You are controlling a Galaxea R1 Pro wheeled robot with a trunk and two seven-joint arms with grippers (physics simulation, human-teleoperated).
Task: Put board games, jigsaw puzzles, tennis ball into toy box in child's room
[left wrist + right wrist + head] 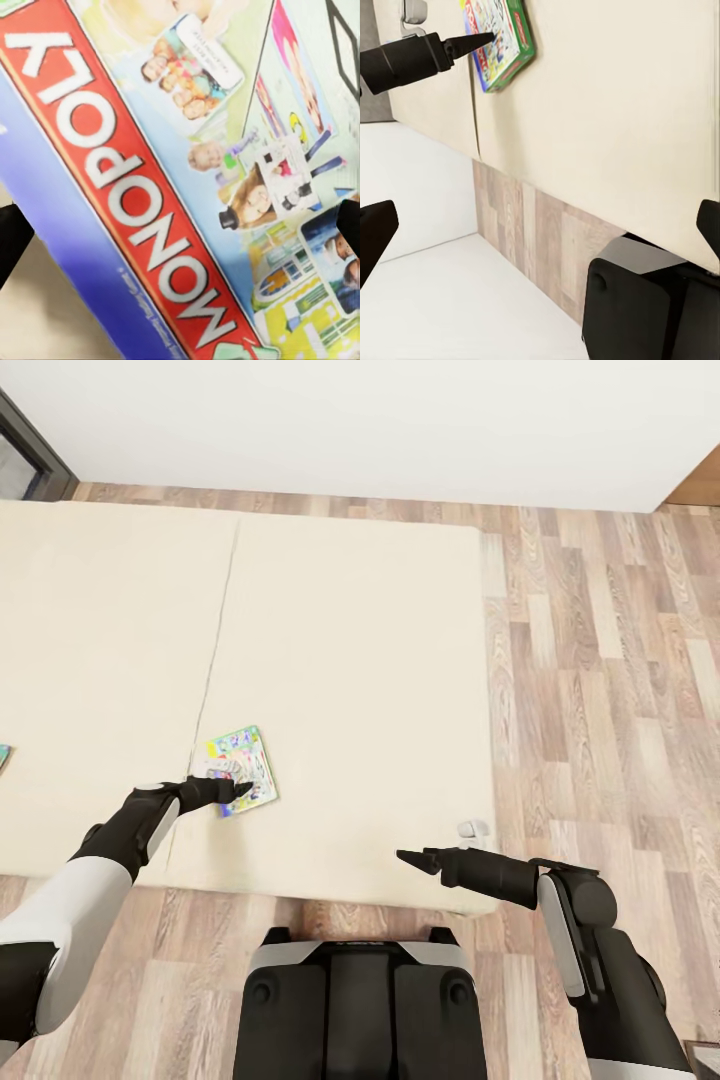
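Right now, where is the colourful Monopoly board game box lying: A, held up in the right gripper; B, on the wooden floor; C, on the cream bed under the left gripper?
C: the colourful Monopoly board game box lies flat on the cream bed, with the left gripper over it.

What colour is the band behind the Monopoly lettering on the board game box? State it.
Red, with white letters, on the colourful Monopoly board game box; clearest in the left wrist view.
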